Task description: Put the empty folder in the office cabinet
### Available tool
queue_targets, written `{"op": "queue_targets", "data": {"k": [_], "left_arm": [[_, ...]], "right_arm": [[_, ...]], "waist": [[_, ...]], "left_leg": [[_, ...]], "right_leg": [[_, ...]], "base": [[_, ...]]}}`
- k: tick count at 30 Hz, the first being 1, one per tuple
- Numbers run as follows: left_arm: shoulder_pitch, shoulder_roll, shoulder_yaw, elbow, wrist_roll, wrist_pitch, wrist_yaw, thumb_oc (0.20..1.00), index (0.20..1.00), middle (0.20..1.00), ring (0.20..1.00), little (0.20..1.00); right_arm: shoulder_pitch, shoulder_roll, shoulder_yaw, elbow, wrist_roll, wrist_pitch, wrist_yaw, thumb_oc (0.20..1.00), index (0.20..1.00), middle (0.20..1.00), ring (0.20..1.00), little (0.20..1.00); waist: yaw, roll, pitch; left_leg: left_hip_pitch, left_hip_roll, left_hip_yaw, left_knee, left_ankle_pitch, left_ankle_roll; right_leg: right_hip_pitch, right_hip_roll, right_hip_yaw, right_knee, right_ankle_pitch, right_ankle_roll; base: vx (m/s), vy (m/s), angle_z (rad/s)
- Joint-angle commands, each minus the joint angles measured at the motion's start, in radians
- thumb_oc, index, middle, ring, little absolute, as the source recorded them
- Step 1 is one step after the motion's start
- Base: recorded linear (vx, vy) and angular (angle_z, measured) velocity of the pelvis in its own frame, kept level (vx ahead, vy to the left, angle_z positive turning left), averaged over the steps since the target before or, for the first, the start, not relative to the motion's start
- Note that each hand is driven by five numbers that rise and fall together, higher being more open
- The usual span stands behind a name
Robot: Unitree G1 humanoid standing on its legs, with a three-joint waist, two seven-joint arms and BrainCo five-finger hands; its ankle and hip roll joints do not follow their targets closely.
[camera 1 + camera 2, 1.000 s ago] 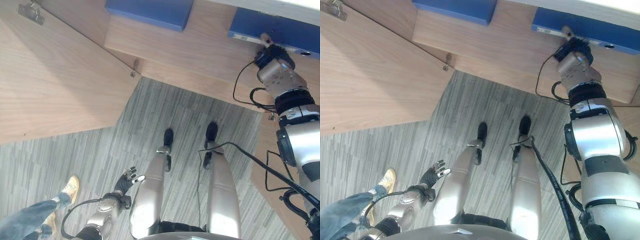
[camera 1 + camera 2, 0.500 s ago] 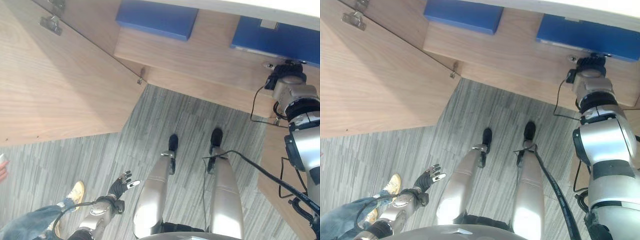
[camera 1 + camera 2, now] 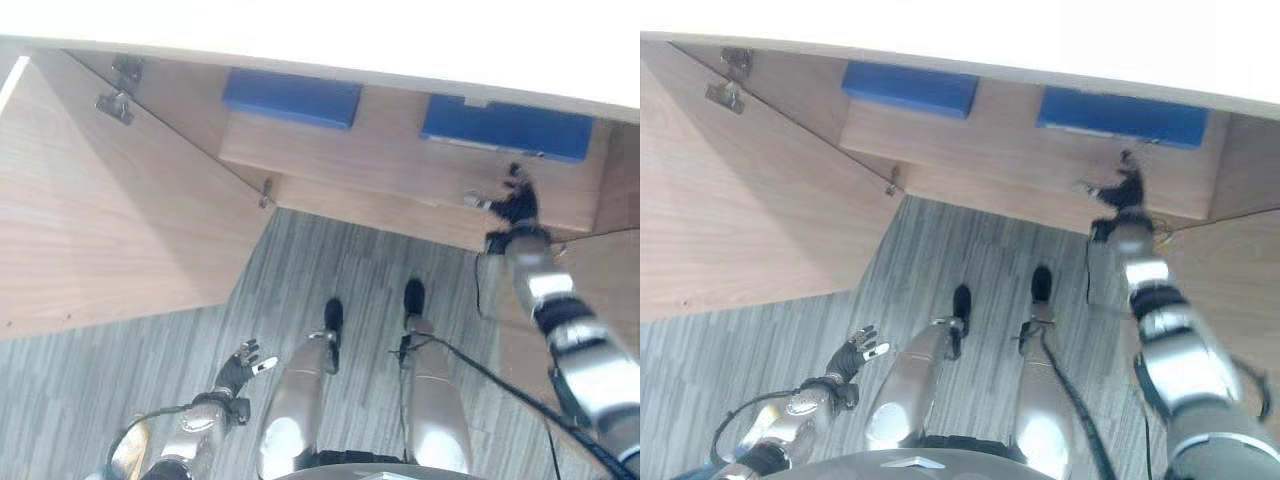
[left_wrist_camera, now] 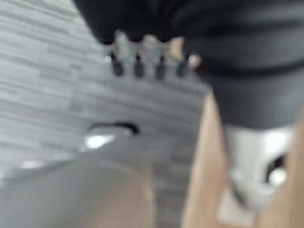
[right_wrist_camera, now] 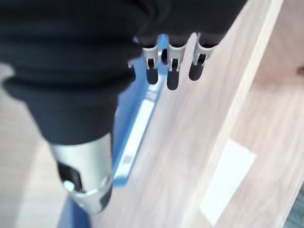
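Left robot hand blurred

grey striped carpet floor | tan shoe at lower left

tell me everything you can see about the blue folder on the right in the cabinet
The right folder is flat, plain blue, with a pale label strip along its near edge. It lies on the wooden shelf inside the cabinet, apart from the left folder. The right hand is open just in front of it, touching nothing.
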Motion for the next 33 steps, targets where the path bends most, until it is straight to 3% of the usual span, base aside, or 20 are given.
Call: {"op": "queue_targets", "data": {"k": [1,3,7,13,16,20,23,27,31,33], "left_arm": [[0.053,0.018,0.036,-0.014,0.028,-0.025,0.037,1.0,1.0,1.0,1.0,1.0],[0.044,-0.006,0.048,0.017,0.065,-0.032,0.044,1.0,1.0,1.0,1.0,1.0],[0.038,-0.028,0.068,0.054,0.052,-0.071,0.037,1.0,1.0,1.0,1.0,1.0],[0.042,-0.063,0.132,0.109,0.046,-0.103,0.018,1.0,1.0,1.0,1.0,1.0],[0.038,-0.061,0.147,0.103,0.068,-0.09,0.013,1.0,1.0,1.0,1.0,1.0],[0.051,-0.065,0.155,0.122,0.143,-0.057,0.022,1.0,1.0,1.0,1.0,1.0],[0.06,-0.065,0.156,0.137,0.135,-0.047,0.027,1.0,1.0,1.0,1.0,1.0],[0.064,-0.066,0.161,0.158,0.118,-0.041,0.04,1.0,1.0,1.0,1.0,1.0],[0.042,-0.06,0.181,0.175,0.075,-0.024,0.057,1.0,1.0,1.0,1.0,1.0],[0.027,-0.074,0.184,0.233,0.072,-0.053,0.068,1.0,1.0,1.0,1.0,1.0]], "right_arm": [[0.012,-0.052,-0.023,-0.062,-0.071,-0.048,-0.071,1.0,1.0,1.0,1.0,1.0],[0.172,-0.032,-0.01,-0.118,-0.192,-0.063,-0.07,1.0,1.0,1.0,1.0,1.0],[0.286,-0.027,0.0,-0.125,-0.262,-0.075,-0.124,1.0,1.0,1.0,1.0,1.0],[0.426,0.026,-0.035,-0.093,-0.251,-0.127,-0.117,1.0,1.0,1.0,1.0,1.0],[0.453,0.049,-0.05,-0.091,-0.243,-0.168,-0.171,1.0,1.0,1.0,1.0,1.0],[0.489,0.084,-0.077,-0.096,-0.248,-0.178,-0.146,1.0,1.0,1.0,1.0,1.0],[0.497,0.105,-0.07,-0.09,-0.283,-0.188,-0.15,1.0,1.0,1.0,1.0,1.0],[0.522,0.113,-0.053,-0.108,-0.354,-0.182,-0.155,1.0,1.0,1.0,1.0,1.0],[0.549,0.106,-0.028,-0.137,-0.436,-0.177,-0.244,1.0,1.0,1.0,1.0,1.0],[0.556,0.122,-0.024,-0.09,-0.426,-0.204,-0.339,1.0,1.0,1.0,1.0,1.0]], "waist": [[-0.013,-0.014,0.021],[-0.036,-0.038,-0.023],[-0.053,-0.063,-0.069],[-0.071,-0.099,-0.129],[-0.076,-0.109,-0.143],[-0.074,-0.116,-0.168],[-0.07,-0.116,-0.173],[-0.075,-0.099,-0.191],[-0.071,-0.061,-0.204],[-0.057,-0.043,-0.207]], "left_leg": [[0.07,0.001,0.029,0.078,-0.134,0.006],[0.135,-0.006,0.038,0.038,-0.153,0.014],[0.202,-0.021,0.046,-0.004,-0.176,0.028],[0.327,-0.043,0.058,-0.059,-0.219,0.047],[0.349,-0.047,0.061,-0.064,-0.23,0.061],[0.392,-0.054,0.062,-0.125,-0.193,0.067],[0.432,-0.048,0.085,-0.169,-0.174,0.069],[0.448,-0.026,0.126,-0.235,-0.136,0.073],[0.406,0.019,0.162,-0.289,-0.063,0.085],[0.388,0.04,0.177,-0.314,-0.04,0.093]], "right_leg": [[0.101,0.03,-0.006,-0.044,-0.119,-0.018],[0.15,0.02,-0.003,-0.098,-0.09,0.001],[0.188,0.006,-0.003,-0.151,-0.051,0.023],[0.238,-0.022,-0.024,-0.261,0.034,0.074],[0.24,-0.028,-0.032,-0.299,0.053,0.097],[0.22,-0.015,-0.069,-0.316,0.069,0.129],[0.226,-0.028,-0.126,-0.285,0.092,0.127],[0.248,-0.035,-0.131,-0.145,0.062,0.108],[0.306,-0.029,-0.126,0.005,-0.055,0.068],[0.365,-0.03,-0.15,0.051,-0.134,0.046]], "base": [[-0.15,0.181,-0.14],[-0.17,0.209,-0.02],[-0.2,0.174,-0.16],[-0.22,0.136,-0.03],[-0.19,0.059,-0.11],[-0.17,0.064,-0.15],[-0.11,0.058,-0.37],[-0.2,0.055,-0.71],[-0.33,-0.007,-0.26],[-0.26,-0.08,-0.47]]}}
